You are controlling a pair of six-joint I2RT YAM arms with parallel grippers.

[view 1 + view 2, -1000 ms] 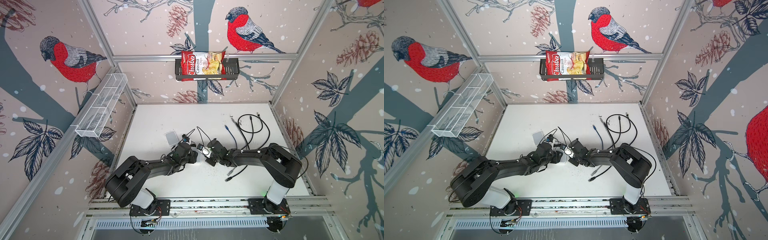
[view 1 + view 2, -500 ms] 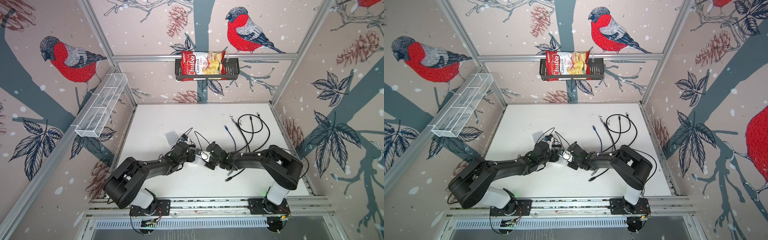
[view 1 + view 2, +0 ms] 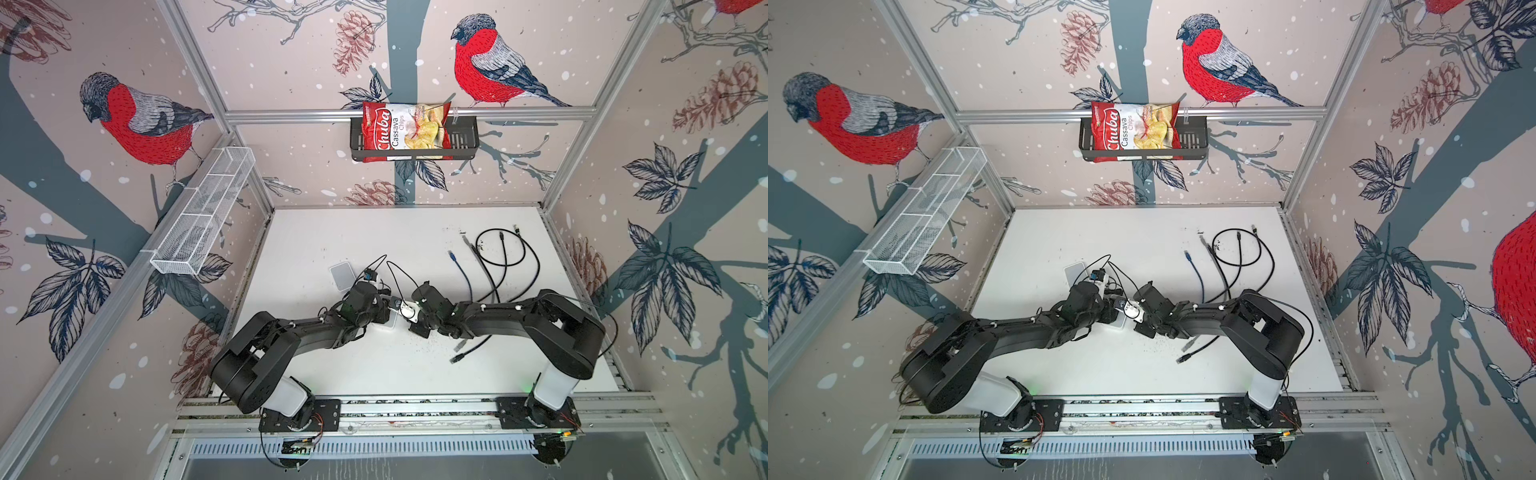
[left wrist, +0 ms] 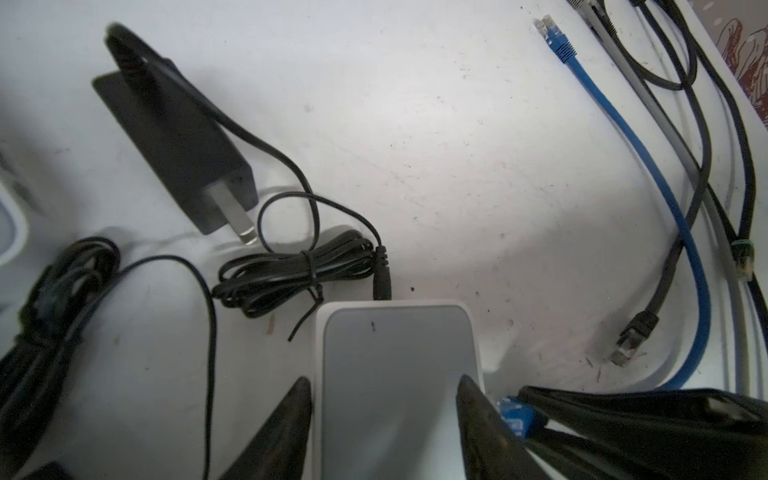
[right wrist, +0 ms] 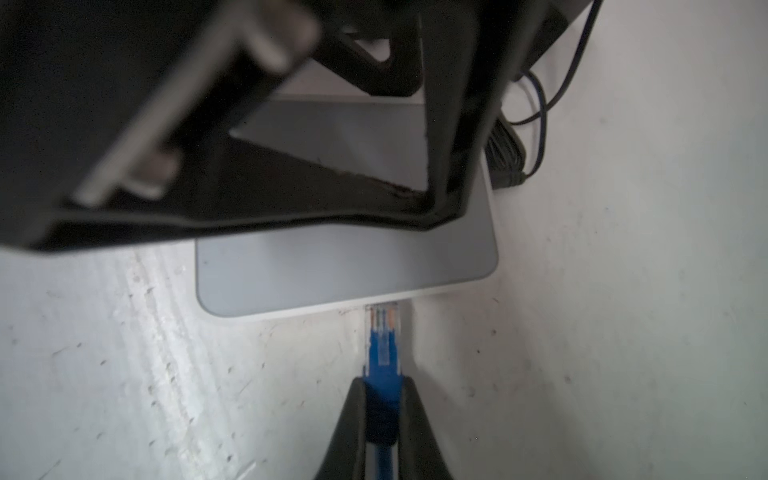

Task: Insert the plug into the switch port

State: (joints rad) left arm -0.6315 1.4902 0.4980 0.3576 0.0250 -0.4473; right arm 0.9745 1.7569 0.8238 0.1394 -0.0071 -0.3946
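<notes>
The blue plug (image 5: 381,332) is meeting the edge of the grey switch (image 5: 345,270), seemingly just entering a port, pinched by the right gripper (image 5: 382,409) while the left gripper (image 4: 384,419) is straddling the switch, calling for a straight push along the scuffed white table (image 3: 332,232) inside bird-papered walls (image 3: 291,54).
</notes>
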